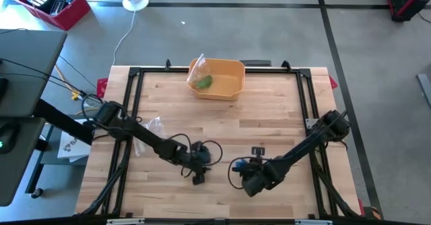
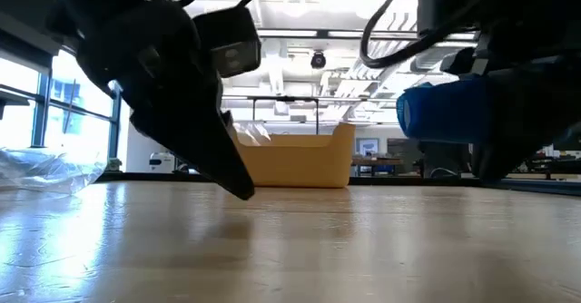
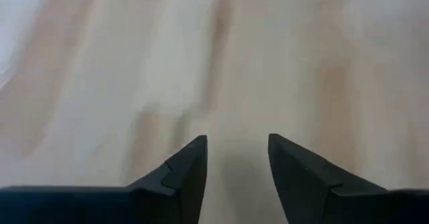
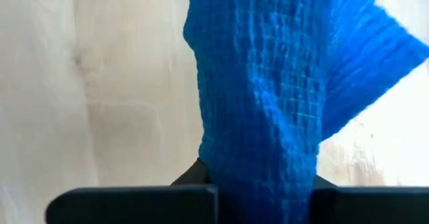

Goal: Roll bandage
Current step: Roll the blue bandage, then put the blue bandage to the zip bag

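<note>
Near the worktop's [image 1: 269,117] front edge, the right gripper [image 4: 258,184] pinches one blue bandage [image 4: 268,83], lifted just off the wood, a loose flap hanging free. Beside it, the left gripper [image 3: 238,177] hovers low, jaws spread and empty. Rolling seems underway; next the left likely must catch that flap and wind it round. One orange bin [image 1: 219,77] sits far back, one plastic bag [image 1: 151,125] left.

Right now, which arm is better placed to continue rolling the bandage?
The right. The right gripper is shut on the blue bandage, held just above the table. The left gripper is open and empty beside it.
</note>
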{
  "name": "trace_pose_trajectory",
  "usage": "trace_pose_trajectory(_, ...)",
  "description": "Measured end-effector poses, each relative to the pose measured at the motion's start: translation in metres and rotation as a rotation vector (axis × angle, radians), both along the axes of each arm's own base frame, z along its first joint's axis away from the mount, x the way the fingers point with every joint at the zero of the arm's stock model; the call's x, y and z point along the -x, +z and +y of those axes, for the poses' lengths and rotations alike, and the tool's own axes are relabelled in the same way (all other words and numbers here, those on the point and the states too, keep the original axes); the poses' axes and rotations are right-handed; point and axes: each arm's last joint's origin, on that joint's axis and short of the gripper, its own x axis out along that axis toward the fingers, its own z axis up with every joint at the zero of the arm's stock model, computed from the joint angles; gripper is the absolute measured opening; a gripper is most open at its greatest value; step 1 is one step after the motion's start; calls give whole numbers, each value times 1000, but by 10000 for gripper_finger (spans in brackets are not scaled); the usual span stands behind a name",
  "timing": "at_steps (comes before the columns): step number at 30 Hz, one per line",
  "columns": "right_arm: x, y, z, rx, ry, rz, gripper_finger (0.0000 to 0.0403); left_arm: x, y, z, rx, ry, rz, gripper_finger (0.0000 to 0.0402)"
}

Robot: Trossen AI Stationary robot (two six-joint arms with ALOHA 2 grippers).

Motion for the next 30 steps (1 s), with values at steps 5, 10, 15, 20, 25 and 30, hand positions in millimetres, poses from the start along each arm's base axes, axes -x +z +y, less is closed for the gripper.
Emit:
trace_pose_trajectory(5,-6,-12,-15,7,18,8,75,20,29,1,-56,97,3,156)
trace_pose_trajectory(10,-13,-17,-36,-78,-13,55,145,47,55,-3,-81,182,7,154)
trace_pose_trajectory(15,-15,-8,-46,-126,40,78,212,74,70,-1,-80,318,53,154)
trace_pose_trajectory(20,1,28,-51,-85,-8,18,225,102,75,7,-74,529,145,154)
trace_pose_trajectory(25,26,73,-37,-96,-27,-183,226,128,75,26,-114,843,334,154)
trace_pose_trajectory(30,45,99,-15,-56,2,-419,226,143,54,45,-71,1034,580,144)
